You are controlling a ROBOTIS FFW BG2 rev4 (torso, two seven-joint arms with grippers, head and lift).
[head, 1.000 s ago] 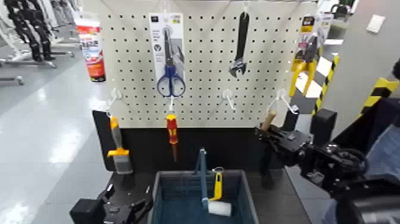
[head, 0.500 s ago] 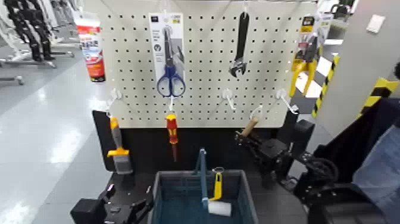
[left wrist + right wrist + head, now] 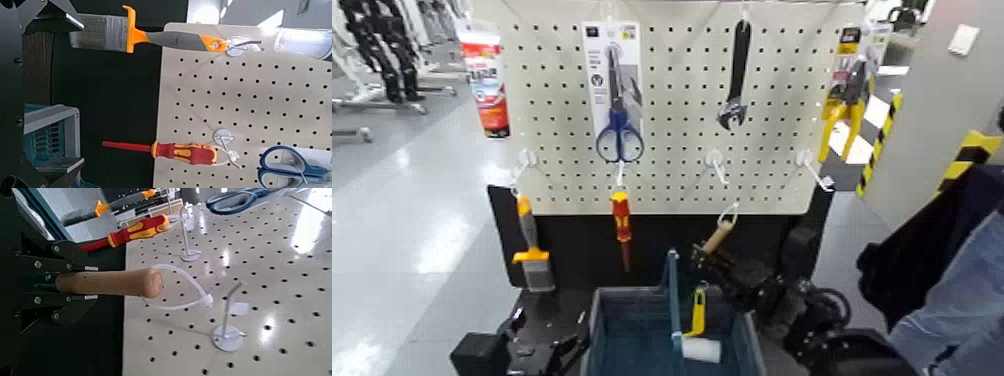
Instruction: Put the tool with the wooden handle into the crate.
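My right gripper [image 3: 709, 257] is shut on the tool with the wooden handle [image 3: 718, 236]. Its light-brown handle points up with the pale loop [image 3: 730, 212] at the end; the dark head is hidden in the fingers. The tool hangs just above the right end of the blue-grey crate [image 3: 615, 330], clear of the pegboard. The right wrist view shows the handle [image 3: 110, 283] clamped between the black fingers [image 3: 47, 263] and the loop [image 3: 186, 286] in the air. My left gripper [image 3: 537, 345] is parked low, left of the crate.
A yellow-handled white mini roller [image 3: 697, 332] lies in the crate beside its tall handle bar [image 3: 672, 292]. On the pegboard [image 3: 672, 110] hang a brush [image 3: 530, 250], a red-yellow screwdriver [image 3: 621, 225], scissors [image 3: 618, 125], a wrench [image 3: 735, 80], yellow pliers [image 3: 844, 95] and bare hooks [image 3: 810, 168].
My right gripper has carried the wooden-handled tool off the right hook, leftward and downward, to above the crate's right end. The left arm has not moved.
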